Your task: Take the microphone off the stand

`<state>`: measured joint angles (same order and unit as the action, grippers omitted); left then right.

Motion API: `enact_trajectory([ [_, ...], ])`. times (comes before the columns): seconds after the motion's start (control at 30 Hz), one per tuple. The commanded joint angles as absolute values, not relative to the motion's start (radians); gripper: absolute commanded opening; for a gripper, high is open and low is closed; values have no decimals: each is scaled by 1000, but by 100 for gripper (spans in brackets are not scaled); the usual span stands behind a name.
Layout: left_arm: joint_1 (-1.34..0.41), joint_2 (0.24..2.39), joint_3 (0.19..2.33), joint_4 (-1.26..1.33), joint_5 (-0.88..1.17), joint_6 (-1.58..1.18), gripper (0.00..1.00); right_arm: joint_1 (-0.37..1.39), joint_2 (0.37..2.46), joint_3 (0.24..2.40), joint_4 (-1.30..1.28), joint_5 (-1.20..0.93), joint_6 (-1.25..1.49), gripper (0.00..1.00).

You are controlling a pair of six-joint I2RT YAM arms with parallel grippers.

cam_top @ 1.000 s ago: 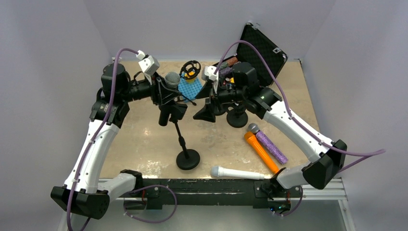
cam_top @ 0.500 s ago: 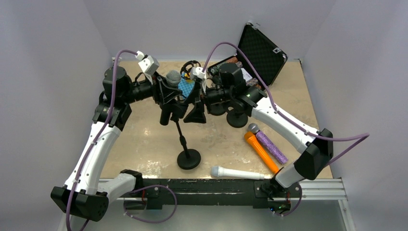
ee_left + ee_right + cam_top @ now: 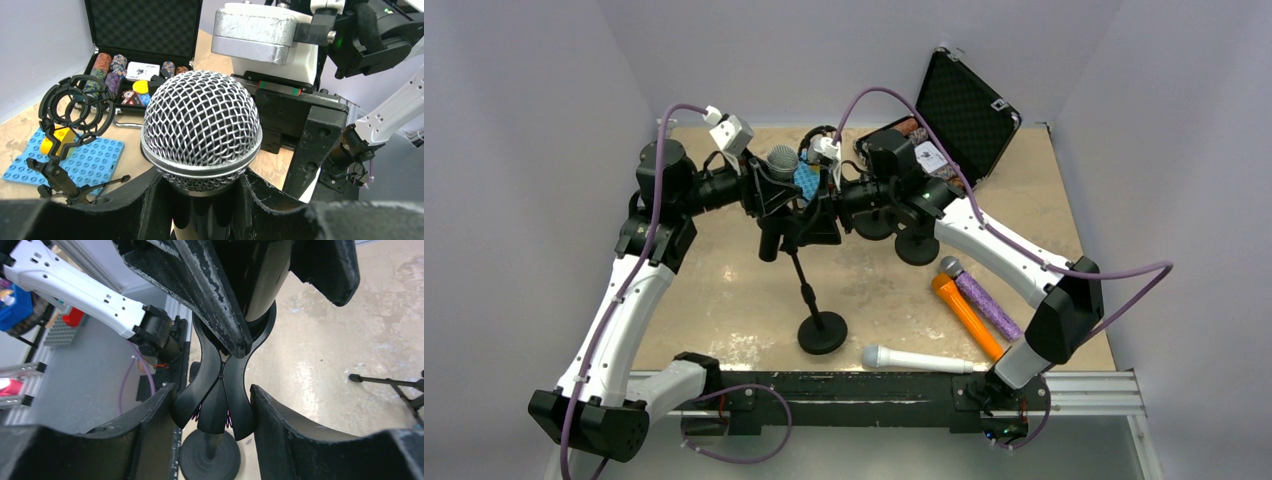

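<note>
Left wrist view: microphone (image 3: 201,131) upright in its stand (image 3: 822,333), held below the mesh head.
Its black body is clamped in the left gripper (image 3: 200,207); just beneath, the right gripper (image 3: 215,415) flanks the clip (image 3: 220,390), apparently squeezing it.

bare table (image 3: 724,290) lying open left of the stand base (image 3: 822,332), left gripper (image 3: 202,200) and right gripper (image 3: 212,410) crowding microphone (image 3: 200,125) and stand clip (image 3: 220,385), spare bases (image 3: 916,248) and loose microphones (image 3: 964,312) blocking the right
</note>
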<state>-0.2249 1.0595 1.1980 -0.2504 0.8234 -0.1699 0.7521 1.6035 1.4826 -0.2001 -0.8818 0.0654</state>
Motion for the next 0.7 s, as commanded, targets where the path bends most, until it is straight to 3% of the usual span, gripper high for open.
enact_trajectory([
  [0.0,-229,1023,1210,-182,827,-218,0,759,1576,1493,-202,-887,19,3],
  [0.27,-228,1019,1274,-182,831,-210,0,761,1544,1470,-242,-845,-81,0],
  [0.3,-228,1022,1288,-186,835,-207,0,761,1542,1466,-241,-848,-84,3],
  [0.37,-227,1027,1305,-192,838,-204,0,761,1537,1466,-239,-846,-82,43],
  [0.43,-227,1026,1306,-194,843,-206,0,762,1544,1472,-229,-844,-60,64],
  [0.67,-227,998,1256,-185,837,-220,0,780,1591,1502,-239,-825,-31,87],
])
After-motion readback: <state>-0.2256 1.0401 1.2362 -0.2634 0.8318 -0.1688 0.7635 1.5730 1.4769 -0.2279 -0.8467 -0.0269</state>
